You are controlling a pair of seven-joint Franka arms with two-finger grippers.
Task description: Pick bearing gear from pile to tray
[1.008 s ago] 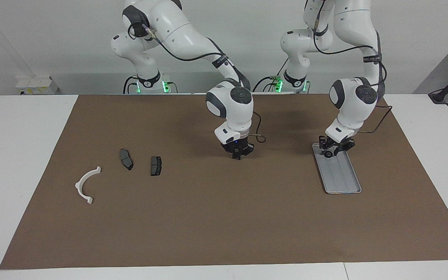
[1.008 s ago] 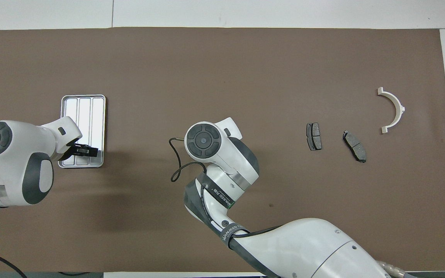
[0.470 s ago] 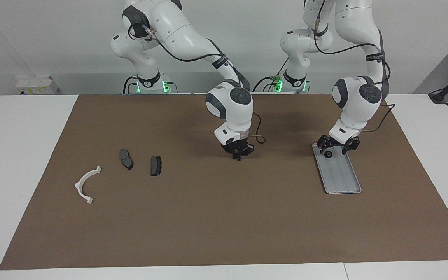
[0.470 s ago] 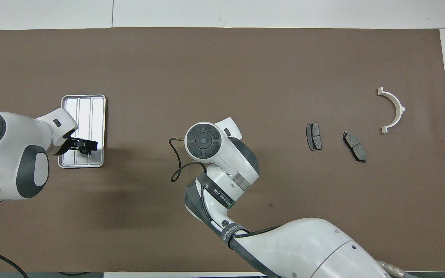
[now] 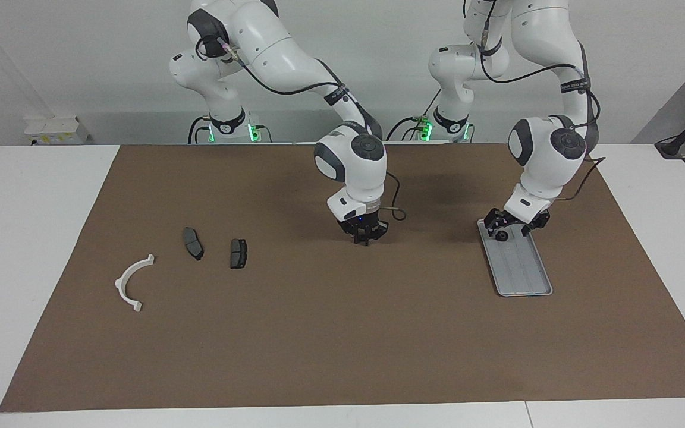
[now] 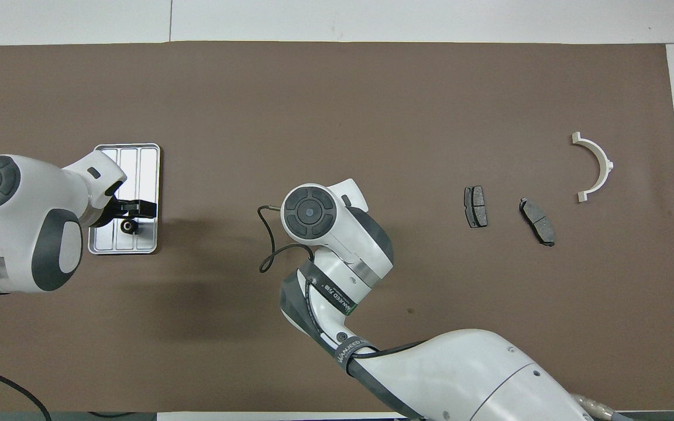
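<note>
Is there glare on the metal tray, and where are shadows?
Overhead view: the tray glares bright white; soft arm shadows lie on the brown mat. Facing view: the tray looks dull grey, without glare; shadows are faint.

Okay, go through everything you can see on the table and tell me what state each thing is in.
bearing gear: lying in the tray, released.
tray: flat on the mat.
left gripper: open, over the tray.
right gripper: low over the bare mat.
brake pads: lying flat, apart.
white bracket: lying flat.
</note>
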